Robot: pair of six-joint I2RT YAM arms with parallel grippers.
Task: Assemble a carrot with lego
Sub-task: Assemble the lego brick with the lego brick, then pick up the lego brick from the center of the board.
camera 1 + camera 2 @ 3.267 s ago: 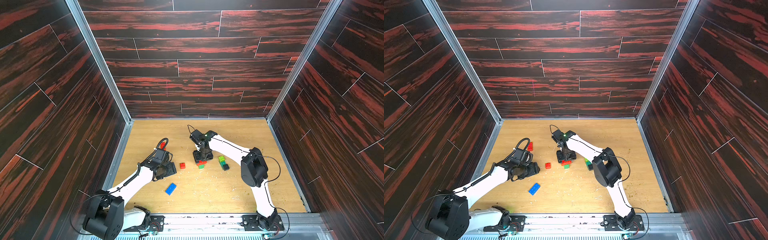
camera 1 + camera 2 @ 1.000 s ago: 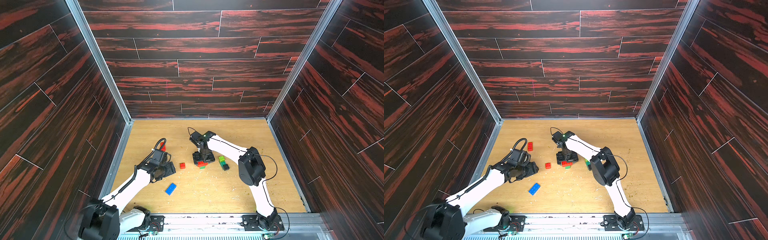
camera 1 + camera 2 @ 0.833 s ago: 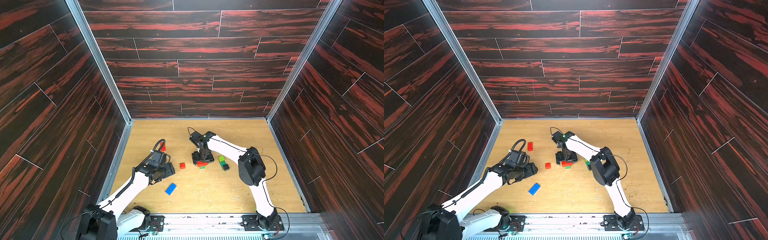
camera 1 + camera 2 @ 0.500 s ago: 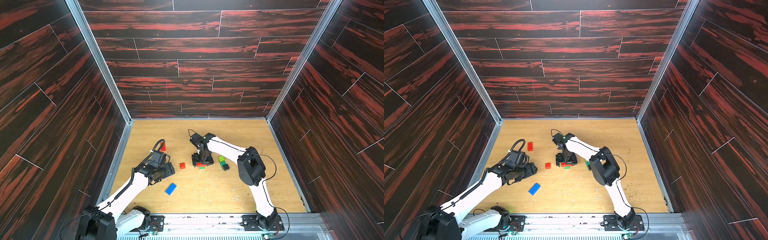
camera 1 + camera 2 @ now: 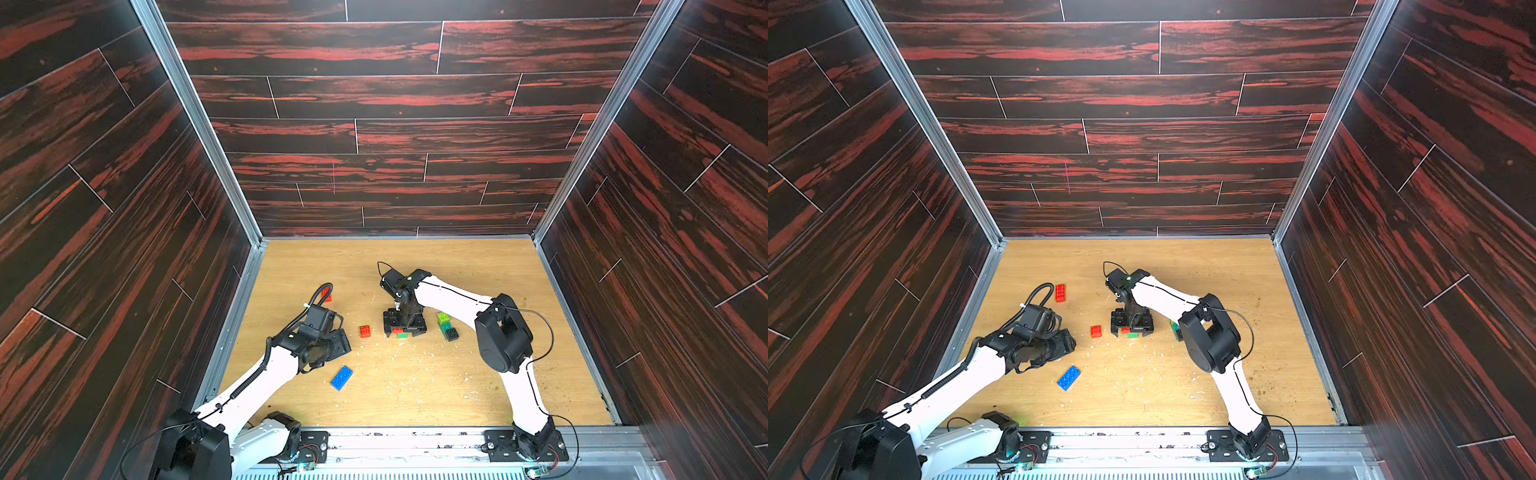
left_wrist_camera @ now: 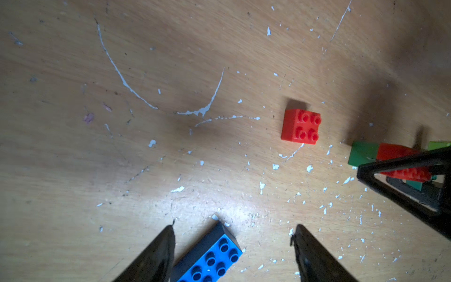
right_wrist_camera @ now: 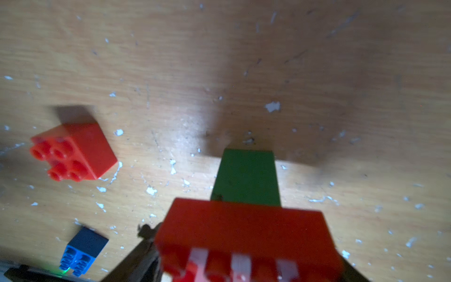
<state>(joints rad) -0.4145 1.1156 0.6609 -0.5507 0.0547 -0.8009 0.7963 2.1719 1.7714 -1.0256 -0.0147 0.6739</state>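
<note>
In a top view the left arm point(image 5: 266, 374) reached low over the desk point(image 5: 457, 395) and the right arm point(image 5: 449, 297) bent down, its right claw point(image 5: 404, 328) above the red brick point(image 5: 397, 331) in the middle. In the left wrist view the left claw point(image 6: 234, 228) was wide apart, with the blue brick point(image 6: 212, 256) flat between its fingers point(image 6: 156, 256). In the right wrist view the right claw was wide open over the red brick, joined to a green brick point(image 7: 246, 178).

Red brick point(image 7: 244, 232), green brick point(image 7: 246, 178), blue brick point(image 6: 210, 256)
</note>
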